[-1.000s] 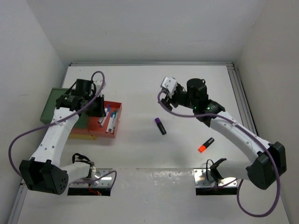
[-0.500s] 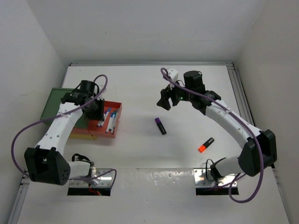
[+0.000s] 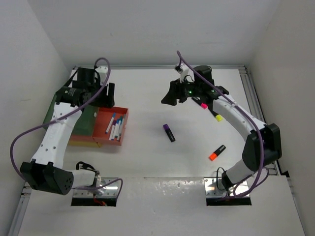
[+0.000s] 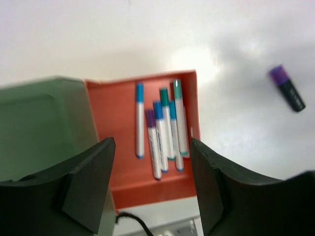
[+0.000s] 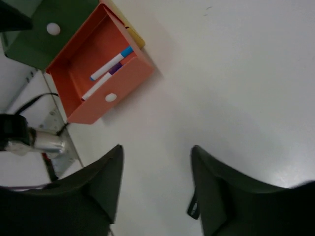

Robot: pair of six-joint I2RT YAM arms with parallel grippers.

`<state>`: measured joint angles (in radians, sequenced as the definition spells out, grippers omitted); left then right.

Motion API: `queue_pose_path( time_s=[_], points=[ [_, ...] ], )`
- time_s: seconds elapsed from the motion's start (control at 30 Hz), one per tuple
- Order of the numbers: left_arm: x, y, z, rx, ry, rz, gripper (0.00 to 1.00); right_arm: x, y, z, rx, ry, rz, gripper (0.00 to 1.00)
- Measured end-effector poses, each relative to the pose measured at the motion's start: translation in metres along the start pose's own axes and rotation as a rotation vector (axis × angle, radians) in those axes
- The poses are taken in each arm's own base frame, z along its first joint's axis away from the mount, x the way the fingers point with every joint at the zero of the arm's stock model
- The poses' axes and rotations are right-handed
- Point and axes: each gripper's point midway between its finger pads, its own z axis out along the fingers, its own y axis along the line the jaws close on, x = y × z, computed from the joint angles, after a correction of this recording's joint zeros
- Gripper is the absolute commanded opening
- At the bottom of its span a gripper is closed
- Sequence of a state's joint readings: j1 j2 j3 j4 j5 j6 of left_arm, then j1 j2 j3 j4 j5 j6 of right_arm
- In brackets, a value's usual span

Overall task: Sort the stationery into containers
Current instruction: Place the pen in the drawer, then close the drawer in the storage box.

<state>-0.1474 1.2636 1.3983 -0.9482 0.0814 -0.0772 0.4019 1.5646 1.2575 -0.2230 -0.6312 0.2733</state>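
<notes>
Red-orange box tray (image 4: 112, 118) holds slim capped pens (image 4: 165, 128); chunky purple highlighter (image 4: 288, 88) apart.

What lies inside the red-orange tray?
About six thin white pens with blue, teal and purple caps lie in the red-orange tray. Its near corners are clear of the left gripper, so anything there is in view.

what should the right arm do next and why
Probably lower the right gripper toward the purple highlighter: its jaws stand open and empty, and that highlighter lies loose on the table close by, not yet sorted.
</notes>
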Motion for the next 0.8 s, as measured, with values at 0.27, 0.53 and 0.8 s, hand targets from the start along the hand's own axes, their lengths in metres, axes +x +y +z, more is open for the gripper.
queue_pose_path(
  time_s=[0.27,0.53,0.8],
  points=[
    [-0.053,0.027,-0.069,-0.108,-0.235,0.090,0.35,0.004,-0.005,0.048,-0.077,0.046,0.260,0.10],
    [-0.010,0.081,-0.061,-0.234,-0.046,0.082,0.35,0.027,0.032,0.110,-0.174,0.132,0.424,0.00],
    [0.022,0.101,-0.046,-0.199,0.087,0.056,0.50,0.069,0.063,0.155,-0.186,0.231,0.583,0.00]
  ],
)
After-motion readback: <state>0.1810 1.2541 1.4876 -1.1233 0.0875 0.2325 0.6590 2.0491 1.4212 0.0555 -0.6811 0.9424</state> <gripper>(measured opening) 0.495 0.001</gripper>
